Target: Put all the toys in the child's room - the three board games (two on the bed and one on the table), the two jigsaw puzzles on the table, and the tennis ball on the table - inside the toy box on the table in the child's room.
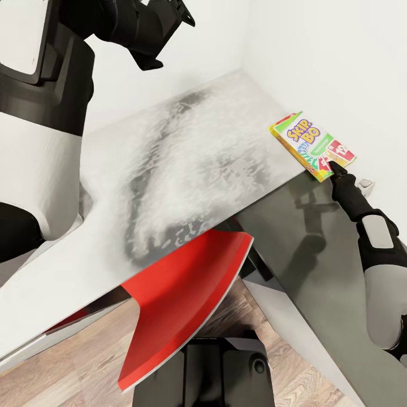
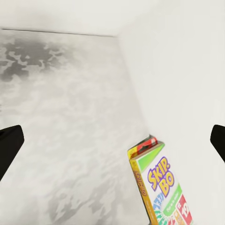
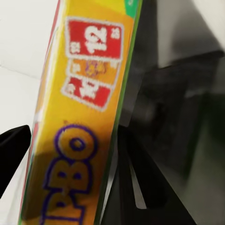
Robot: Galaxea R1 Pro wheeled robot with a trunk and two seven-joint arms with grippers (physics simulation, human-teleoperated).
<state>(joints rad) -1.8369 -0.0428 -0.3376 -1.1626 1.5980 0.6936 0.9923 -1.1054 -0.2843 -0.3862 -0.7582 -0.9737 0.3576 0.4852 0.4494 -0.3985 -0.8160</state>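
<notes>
A green-edged Skip-Bo board game hangs tilted over the corner where the desk's light grey wing meets the dark grey wing, close to the white wall. My right gripper is shut on its near end; in the right wrist view the box sits between the fingers. My left arm is raised high over the desk's back. Its gripper is open wide, looking down at the same box from a distance.
A red chair is tucked under the desk's front edge, with wood-plank floor below. White walls close the desk's back and right sides. My own base stands just before the chair.
</notes>
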